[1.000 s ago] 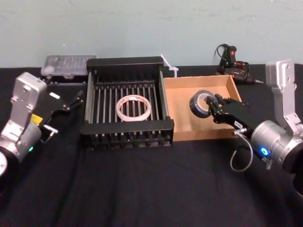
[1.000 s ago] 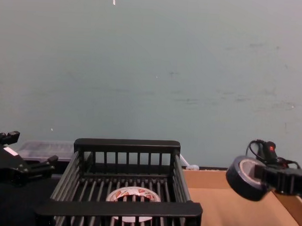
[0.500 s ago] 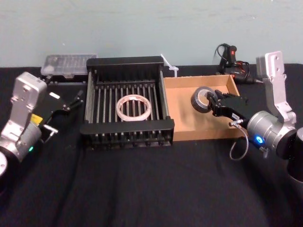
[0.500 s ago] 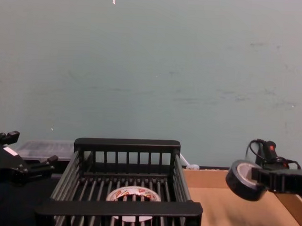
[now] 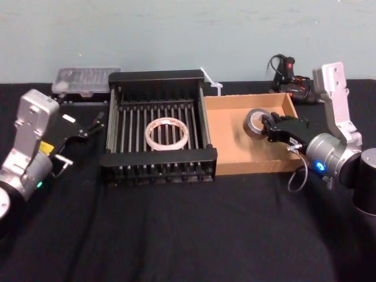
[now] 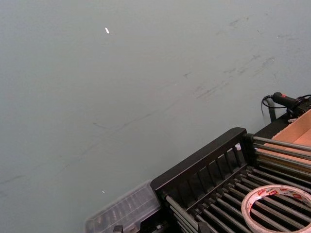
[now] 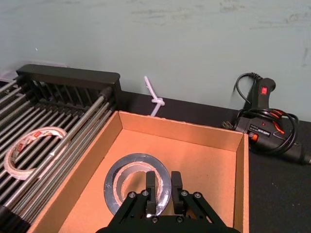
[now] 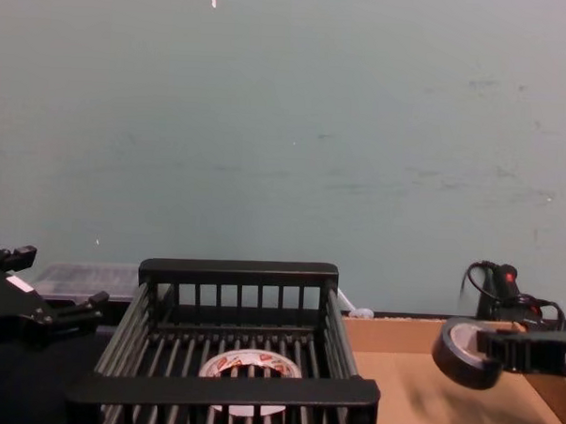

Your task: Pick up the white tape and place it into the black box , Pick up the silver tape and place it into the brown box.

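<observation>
The left claw (image 5: 82, 130) hangs at the far left of the bench (image 5: 176, 235), its fingers spread apart and holding nothing, pointing toward the black box (image 5: 158, 158); in the chest view it sits low at the left edge (image 8: 48, 314). Behind it lies a clear plastic case (image 5: 85, 79) against the wall. The black box stands just left of centre, and the white tape (image 5: 167, 133) lies flat on its slatted floor, near the middle; the left wrist view catches part of the roll (image 6: 277, 206) on the bars, and the chest view shows it (image 8: 250, 368) through the front rim. Touching the crate's right side is the brown box (image 5: 226, 126). Over it, toward its back right part, the right claw (image 5: 265, 126) is clamped on the silver tape (image 5: 256, 122), one finger inside the core and one outside the rim. The right wrist view shows the roll (image 7: 136, 187) tilted above the cardboard floor (image 7: 209, 160), and the chest view shows it (image 8: 465, 356) held clear of the tray. Behind the tray's right corner lies a black tool with red parts (image 5: 288, 73) and its cable
</observation>
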You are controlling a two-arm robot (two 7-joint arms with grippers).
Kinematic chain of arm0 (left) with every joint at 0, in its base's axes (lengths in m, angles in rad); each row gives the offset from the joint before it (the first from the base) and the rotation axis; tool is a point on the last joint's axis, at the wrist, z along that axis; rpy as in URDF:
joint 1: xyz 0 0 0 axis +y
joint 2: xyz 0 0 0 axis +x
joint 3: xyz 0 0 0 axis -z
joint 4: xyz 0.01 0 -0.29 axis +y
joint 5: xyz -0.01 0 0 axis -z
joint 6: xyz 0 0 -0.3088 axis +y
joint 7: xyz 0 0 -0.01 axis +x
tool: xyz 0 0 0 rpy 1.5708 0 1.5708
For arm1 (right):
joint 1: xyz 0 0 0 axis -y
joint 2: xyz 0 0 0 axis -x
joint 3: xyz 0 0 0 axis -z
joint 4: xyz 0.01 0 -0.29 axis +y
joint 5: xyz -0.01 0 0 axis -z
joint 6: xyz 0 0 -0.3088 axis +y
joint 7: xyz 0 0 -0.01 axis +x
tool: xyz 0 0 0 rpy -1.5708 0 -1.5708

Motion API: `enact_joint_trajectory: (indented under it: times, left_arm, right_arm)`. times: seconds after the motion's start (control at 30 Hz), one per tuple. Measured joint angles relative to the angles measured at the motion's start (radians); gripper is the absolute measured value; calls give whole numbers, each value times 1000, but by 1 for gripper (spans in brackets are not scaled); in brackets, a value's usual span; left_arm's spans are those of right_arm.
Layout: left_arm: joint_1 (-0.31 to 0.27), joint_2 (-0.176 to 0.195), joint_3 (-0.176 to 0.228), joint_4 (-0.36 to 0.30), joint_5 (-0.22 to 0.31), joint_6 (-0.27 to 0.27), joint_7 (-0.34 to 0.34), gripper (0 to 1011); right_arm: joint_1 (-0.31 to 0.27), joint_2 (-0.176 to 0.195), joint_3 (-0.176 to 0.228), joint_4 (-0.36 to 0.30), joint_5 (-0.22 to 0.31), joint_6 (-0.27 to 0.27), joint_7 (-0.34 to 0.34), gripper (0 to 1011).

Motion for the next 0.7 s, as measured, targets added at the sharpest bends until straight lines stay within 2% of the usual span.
enact_joint_trajectory:
  times: [0.37, 0.7]
  left_arm:
    - [0, 0, 0, 0, 0, 0, 0, 1002]
    - [0, 0, 0, 0, 0, 0, 0, 1001]
  right_arm:
    - [49, -19, -16, 80, -42, 6, 13, 201]
    - [78, -33, -30, 119, -84, 15, 23, 201]
